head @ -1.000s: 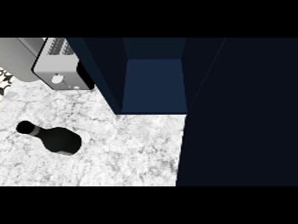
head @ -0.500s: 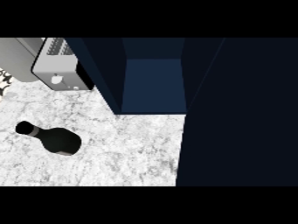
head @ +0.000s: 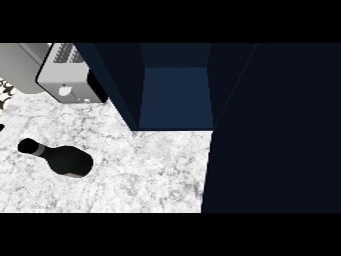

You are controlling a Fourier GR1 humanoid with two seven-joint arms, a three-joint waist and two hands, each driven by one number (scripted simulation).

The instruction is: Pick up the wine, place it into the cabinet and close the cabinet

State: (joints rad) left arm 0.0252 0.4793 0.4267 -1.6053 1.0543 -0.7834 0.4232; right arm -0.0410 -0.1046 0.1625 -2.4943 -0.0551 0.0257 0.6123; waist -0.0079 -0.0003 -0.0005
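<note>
Dark glass wine bottle [head: 64,158] stands on the marbled surface [head: 143,170], left of centre, neck toward the view's left edge — untouched, so I'm at step one: the pick. Only the fingertips of one robot hand show in my head view, at the left edge, so I can't tell if fingers are apart or together. Cabinet [head: 174,95] sits at the back, interior open toward me, w/ its dark door [head: 284,130] swung out at the right. Toaster [head: 68,80] stands just left of the cabinet. Next move, as I judge it — bring a hand in to the bottle's body, lift, carry right & back into the opening w/o clipping the cabinet's left wall.
</note>
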